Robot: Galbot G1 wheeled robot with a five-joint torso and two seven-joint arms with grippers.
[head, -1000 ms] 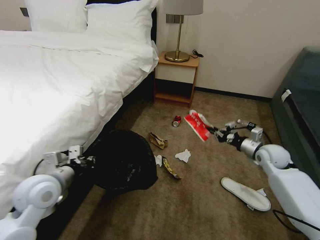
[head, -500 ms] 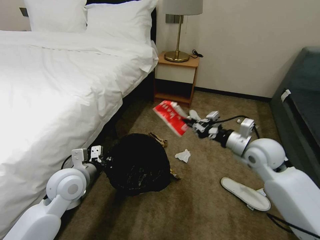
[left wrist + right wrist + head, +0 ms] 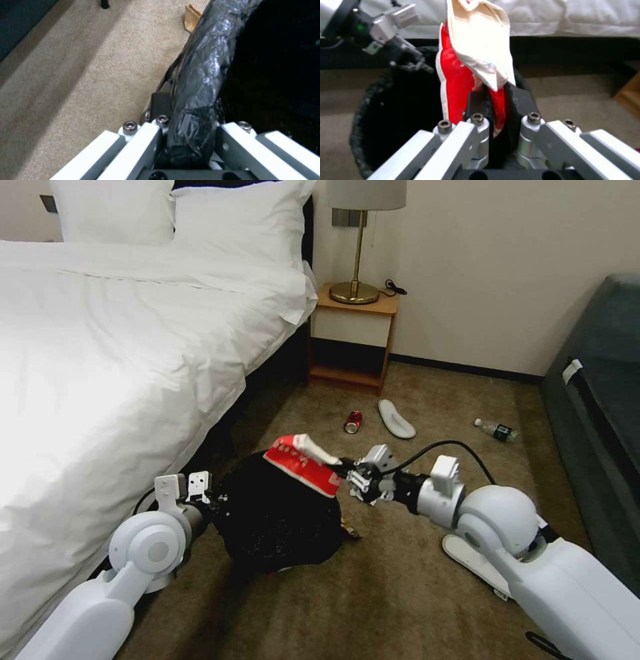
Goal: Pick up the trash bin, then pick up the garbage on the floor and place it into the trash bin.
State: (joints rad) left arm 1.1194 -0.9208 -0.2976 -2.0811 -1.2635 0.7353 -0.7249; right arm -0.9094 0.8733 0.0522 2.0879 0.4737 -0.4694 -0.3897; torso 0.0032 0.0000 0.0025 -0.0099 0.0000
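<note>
Drop step: right gripper clamped on red-white wrapper over trash bin, whose rim left gripper pinches; next, release squarely above the opening

White rounded arms, black cable, silver screw-studded linkage, dark fingers.

Left gripper clamped on rim of bin, beside the bed; bin held tilted, its mouth toward the right arm. Right gripper gripping a red-white wrapper over the bin's upper edge. On the carpet: red can and slipper near the nightstand, clear bottle toward the sofa, second slipper partly hidden under the right arm. Lamp standing on the nightstand.
</note>
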